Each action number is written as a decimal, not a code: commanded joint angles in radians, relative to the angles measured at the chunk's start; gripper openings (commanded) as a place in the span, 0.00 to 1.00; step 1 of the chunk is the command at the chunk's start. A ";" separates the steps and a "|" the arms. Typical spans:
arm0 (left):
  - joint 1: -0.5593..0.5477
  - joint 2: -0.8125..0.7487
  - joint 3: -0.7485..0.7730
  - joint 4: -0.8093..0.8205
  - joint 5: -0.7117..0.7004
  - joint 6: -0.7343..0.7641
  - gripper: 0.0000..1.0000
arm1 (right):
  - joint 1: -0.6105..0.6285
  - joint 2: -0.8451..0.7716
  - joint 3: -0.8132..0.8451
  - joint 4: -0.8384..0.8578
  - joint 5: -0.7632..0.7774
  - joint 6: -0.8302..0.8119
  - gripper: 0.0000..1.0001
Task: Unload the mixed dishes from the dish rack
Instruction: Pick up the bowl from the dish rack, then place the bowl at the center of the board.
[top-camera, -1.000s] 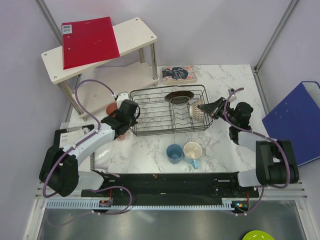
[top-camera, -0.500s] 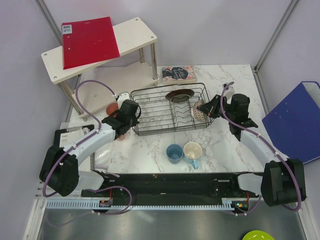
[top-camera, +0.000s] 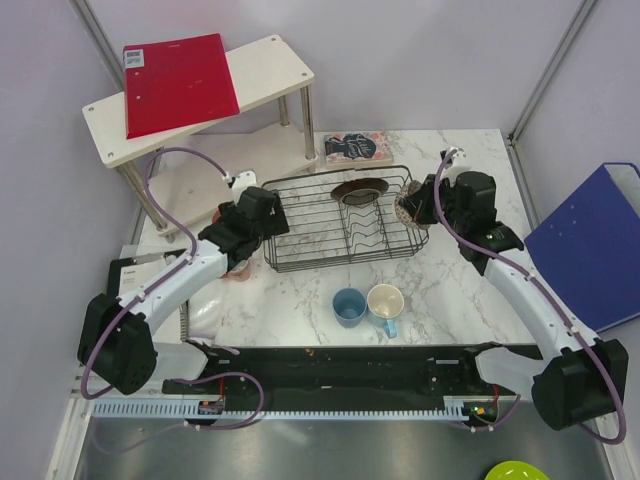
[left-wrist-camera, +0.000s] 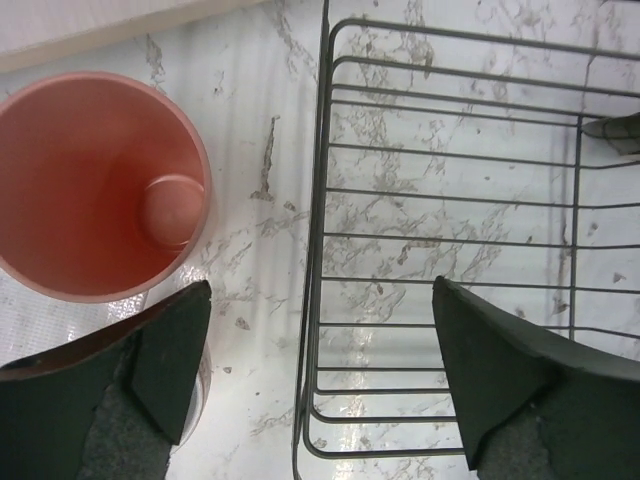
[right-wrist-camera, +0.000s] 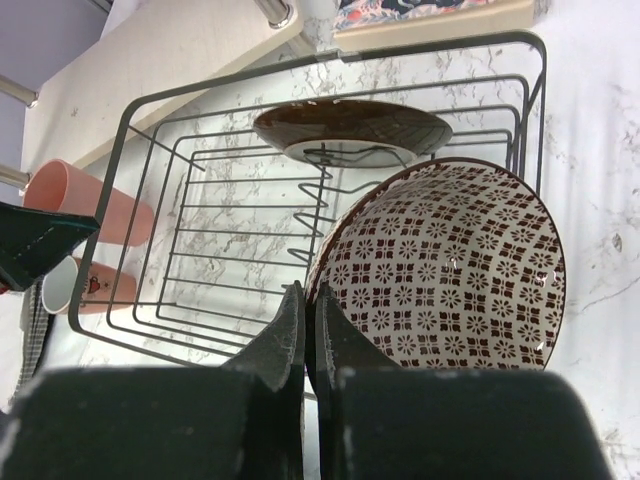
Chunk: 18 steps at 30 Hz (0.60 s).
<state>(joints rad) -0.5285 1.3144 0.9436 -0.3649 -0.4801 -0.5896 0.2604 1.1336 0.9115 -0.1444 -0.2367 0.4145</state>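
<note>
While your right gripper pinches its fingers tight on the rim of the red-speckled bowl, that bowl hangs tipped on edge at the right end of the dish rack, its patterned inside turned toward the wrist camera (whether it touches the wires you cannot tell). Behind it, the dark red-brown plate sits in the rack's far part, propped on the wavy dividers. Your left gripper hovers over the rack's left wall with its fingers spread wide and nothing between them. The salmon-pink tumbler stands upright on the marble table just outside that wall, mouth up, with the small pale cup beside it. On the near side of the rack, the blue cup and the light-blue mug stand side by side on the table.
</note>
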 joint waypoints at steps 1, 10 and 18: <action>0.002 -0.050 0.081 0.008 -0.041 0.042 0.99 | 0.045 0.000 0.125 -0.012 0.079 -0.060 0.00; 0.002 -0.078 0.158 -0.023 0.072 0.056 0.99 | 0.336 0.068 0.332 -0.254 0.576 -0.315 0.00; 0.002 -0.098 0.196 -0.062 0.184 0.129 0.99 | 0.721 0.003 0.261 -0.241 0.931 -0.555 0.00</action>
<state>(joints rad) -0.5278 1.2545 1.0882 -0.3996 -0.3622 -0.5419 0.8288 1.2064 1.1942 -0.4347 0.4305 0.0345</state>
